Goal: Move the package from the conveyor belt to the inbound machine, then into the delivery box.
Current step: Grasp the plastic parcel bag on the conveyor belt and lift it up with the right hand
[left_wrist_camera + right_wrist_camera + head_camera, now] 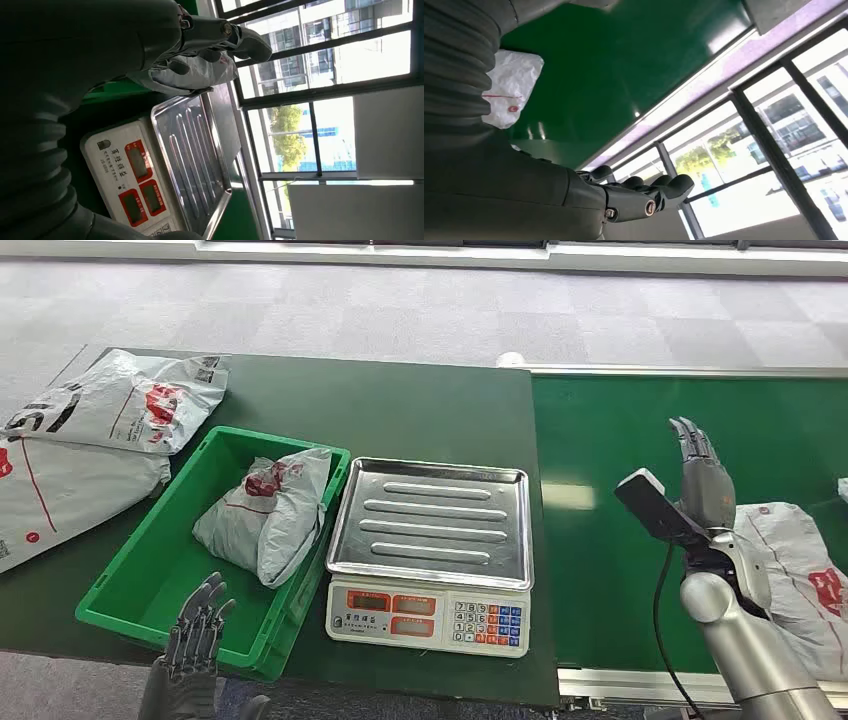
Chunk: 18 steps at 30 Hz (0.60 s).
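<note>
Left hand (195, 635) open-fingered; right hand (703, 480) raised, empty.

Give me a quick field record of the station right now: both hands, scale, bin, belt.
left hand: open, empty, at the near edge of the green bin
right hand: open, empty, raised over the conveyor belt
scale: steel tray bare, nothing on it
green bin: holds one grey package, leaning against the wall beside the scale
belt package: grey with red print, lying on the belt beside the right arm
other packages: grey, on the table left of the bin
</note>
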{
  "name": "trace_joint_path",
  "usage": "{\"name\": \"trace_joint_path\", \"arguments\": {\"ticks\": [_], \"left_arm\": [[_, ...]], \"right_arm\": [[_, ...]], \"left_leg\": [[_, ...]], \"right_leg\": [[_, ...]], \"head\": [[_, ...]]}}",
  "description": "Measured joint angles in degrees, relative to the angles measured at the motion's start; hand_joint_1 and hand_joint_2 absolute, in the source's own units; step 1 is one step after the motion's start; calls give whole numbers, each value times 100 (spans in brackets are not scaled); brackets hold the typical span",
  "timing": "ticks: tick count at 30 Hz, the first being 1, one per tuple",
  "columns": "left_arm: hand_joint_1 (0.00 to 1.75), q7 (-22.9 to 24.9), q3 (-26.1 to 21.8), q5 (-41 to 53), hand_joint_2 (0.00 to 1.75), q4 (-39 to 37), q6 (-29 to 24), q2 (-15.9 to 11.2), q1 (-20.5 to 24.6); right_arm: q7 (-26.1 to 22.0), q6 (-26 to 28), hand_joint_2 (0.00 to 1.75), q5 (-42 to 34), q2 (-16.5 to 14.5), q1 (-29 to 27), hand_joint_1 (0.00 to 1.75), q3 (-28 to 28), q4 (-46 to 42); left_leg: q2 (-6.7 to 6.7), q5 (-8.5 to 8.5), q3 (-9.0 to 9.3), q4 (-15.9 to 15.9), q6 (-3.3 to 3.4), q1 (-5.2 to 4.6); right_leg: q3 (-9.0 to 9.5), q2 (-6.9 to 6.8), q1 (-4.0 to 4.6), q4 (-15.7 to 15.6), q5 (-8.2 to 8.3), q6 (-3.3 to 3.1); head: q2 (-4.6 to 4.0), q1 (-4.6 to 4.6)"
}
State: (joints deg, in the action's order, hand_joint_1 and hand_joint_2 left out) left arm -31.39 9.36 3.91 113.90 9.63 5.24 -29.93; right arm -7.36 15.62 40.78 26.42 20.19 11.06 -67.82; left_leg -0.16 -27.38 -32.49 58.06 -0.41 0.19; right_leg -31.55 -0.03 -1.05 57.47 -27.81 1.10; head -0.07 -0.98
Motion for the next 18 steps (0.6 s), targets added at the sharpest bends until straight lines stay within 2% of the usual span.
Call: {"name": "trace_joint_path", "arguments": {"ticks": [9,12,15,18], "left_arm": [[0,38,-304,115,175,8,320,286,-5],[0,98,-422,176,175,37,482,389,-6],[0,179,-563,212,175,67,625,495,-12],[0,216,-665,216,175,98,689,564,-25]], "right_arm": [[304,-282,175,432,-139,425,0,-101,537],[703,-637,175,743,-175,564,0,-115,765],[1352,-1202,175,1126,-195,710,0,-122,1133],[1566,-1376,175,1295,-202,770,0,-123,1423]], "left_leg": [[-5,4,-1,1,5,0],[-5,4,-1,1,5,0],[-10,4,-3,1,5,0],[-13,4,-7,2,5,-1]], "right_leg": [[2,-10,0,0,1,1],[1,-9,1,0,1,1],[1,-14,0,0,1,1],[0,-15,0,0,1,1]], "head": [[0,0],[0,0],[0,0],[0,0]]}}
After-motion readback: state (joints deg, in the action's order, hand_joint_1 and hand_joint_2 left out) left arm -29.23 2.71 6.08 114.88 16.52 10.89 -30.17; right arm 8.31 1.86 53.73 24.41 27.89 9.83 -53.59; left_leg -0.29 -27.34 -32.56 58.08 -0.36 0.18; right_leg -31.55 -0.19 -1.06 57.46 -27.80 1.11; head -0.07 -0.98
